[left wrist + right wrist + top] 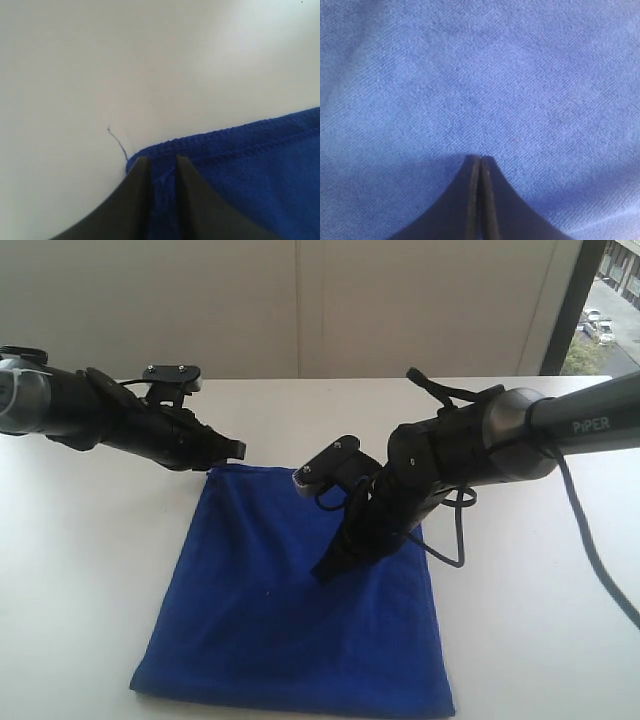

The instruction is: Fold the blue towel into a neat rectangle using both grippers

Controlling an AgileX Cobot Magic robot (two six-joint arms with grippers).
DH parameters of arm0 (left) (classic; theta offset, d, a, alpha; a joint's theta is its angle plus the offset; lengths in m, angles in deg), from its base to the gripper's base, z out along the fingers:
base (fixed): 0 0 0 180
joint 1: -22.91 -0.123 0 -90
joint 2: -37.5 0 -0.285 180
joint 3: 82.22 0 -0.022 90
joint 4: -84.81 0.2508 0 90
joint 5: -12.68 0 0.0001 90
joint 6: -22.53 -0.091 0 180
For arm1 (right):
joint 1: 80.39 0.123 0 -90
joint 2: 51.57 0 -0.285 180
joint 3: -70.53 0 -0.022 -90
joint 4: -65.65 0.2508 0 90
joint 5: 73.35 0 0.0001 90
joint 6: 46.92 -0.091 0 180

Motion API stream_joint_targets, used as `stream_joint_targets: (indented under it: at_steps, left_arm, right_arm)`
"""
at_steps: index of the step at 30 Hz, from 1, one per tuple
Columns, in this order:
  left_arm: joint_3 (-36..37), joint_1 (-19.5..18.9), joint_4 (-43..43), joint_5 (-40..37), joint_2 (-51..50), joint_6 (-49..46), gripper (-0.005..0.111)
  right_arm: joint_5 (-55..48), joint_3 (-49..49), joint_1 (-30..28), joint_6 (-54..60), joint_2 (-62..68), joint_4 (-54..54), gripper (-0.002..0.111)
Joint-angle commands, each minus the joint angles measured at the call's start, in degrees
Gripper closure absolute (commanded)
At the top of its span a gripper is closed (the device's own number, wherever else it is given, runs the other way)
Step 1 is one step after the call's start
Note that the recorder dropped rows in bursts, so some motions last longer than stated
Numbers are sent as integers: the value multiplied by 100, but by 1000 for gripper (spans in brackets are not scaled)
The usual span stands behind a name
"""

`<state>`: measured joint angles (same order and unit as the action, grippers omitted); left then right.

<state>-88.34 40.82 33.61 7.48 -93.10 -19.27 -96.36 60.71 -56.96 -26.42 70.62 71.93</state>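
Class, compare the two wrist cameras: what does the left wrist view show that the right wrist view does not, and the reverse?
Left wrist only: the white table, the blue towel's stitched corner with a loose thread, and the left tool slightly apart, cloth between its tips. Right wrist only: the right tool closed, plush filling the frame. Both: blue towel and black tool tips.

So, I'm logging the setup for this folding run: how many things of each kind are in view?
Towel: 1
End effectors: 2 (left end effector, right end effector)
Table: 1
Total: 4
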Motion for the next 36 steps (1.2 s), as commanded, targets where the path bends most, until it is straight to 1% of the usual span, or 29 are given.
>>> stream_joint_targets:
  at_steps: [1,4,6,9,12,16,19,23,27,28,30,34,36]
  left_arm:
    - [-10,-5,-70,-69,-17,-56,83]
    - [-10,-5,-70,-108,-17,-56,83]
    - [-10,-5,-70,-165,-17,-56,83]
    - [-10,-5,-70,-205,-17,-56,83]
    - [-10,-5,-70,-212,-17,-56,83]
    - [-10,-5,-70,-304,-17,-56,83]
    - [-10,-5,-70,-407,-6,-56,83]
    - [-10,-5,-70,-339,7,-70,83]
    - [-10,-5,-70,-327,16,-263,83]
    - [-10,-5,-70,-323,16,-519,83]
    - [-10,-5,-70,-314,16,-725,83]
    - [-10,-5,-70,-299,16,-794,83]
    - [-10,-5,-70,-342,16,-794,80]
  right_arm:
    - [15,339,-379,-146,51,-97,108]
    - [-509,958,-776,-157,109,-85,108]
    - [-1133,1624,-1054,-157,234,-85,108]
    - [-2010,2699,-1318,-90,567,-64,108]
    - [-2945,3626,-1413,128,1106,-51,108]
    - [-3456,4456,-1427,222,1804,-51,108]
    - [-3679,4718,-1427,222,2081,-35,108]
    - [-3699,4737,-1427,285,2231,-53,108]
    - [-3674,4737,-1427,285,2403,-54,108]
    - [-3674,4737,-1427,285,2500,-54,108]
    - [-3686,4737,-1427,285,2580,-43,108]
    - [-3674,4737,-1427,285,2595,-33,108]
    - [-3685,4737,-1427,285,2595,-33,108]
